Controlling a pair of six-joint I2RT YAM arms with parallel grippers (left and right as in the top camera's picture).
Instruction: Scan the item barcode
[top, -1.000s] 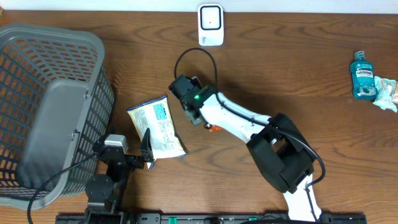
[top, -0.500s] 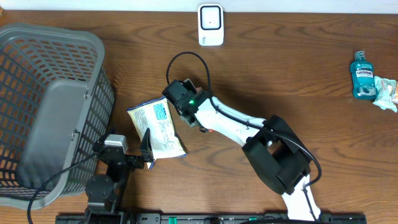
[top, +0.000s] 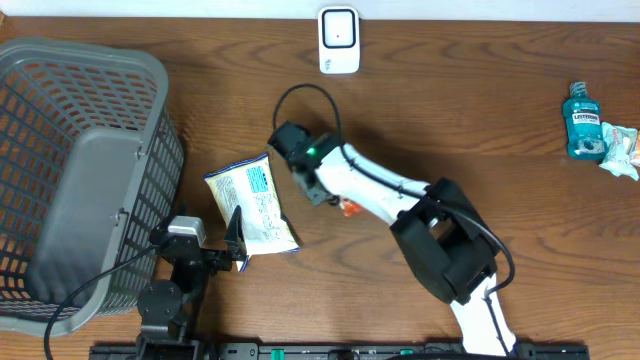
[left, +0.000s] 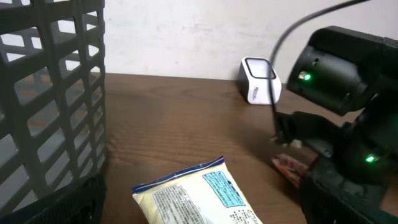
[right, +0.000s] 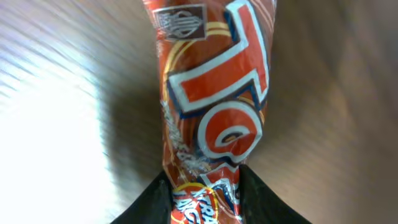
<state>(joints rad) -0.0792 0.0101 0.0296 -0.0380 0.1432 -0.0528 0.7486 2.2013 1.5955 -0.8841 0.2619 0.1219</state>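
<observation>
Brown wood makes up the worktop (top: 480, 100) seen from overhead. A grey mesh basket (top: 60, 120) fills its left side, and a white scanner (top: 338, 40) stands at the far edge in the middle. At the far right a teal mouthwash bottle (top: 583, 120) lies against a small pale packet (top: 620, 150). A white and blue packet (top: 252, 203) lies flat just right of the basket, with the left claw (top: 237, 243) at its near edge. The right arm (top: 385, 195) reaches across the middle. A bit of the orange wrapper (top: 347, 208) shows beside it, well apart from the scanner.

From the left wrist, the left claw is released, its jaws spread to the bottom corners with the white and blue packet ahead between them. I cannot tell whether a finger touches it. The orange wrapper lies on the wood under the right arm's dark head, and the scanner stands upright behind.

From the right wrist, the right claw (right: 204, 202) is clenched on the orange wrapper. Its dark fingers (right: 146, 202) press both sides of the near end, pinching the foil narrow there. The rest stretches away over the blurred wood.
</observation>
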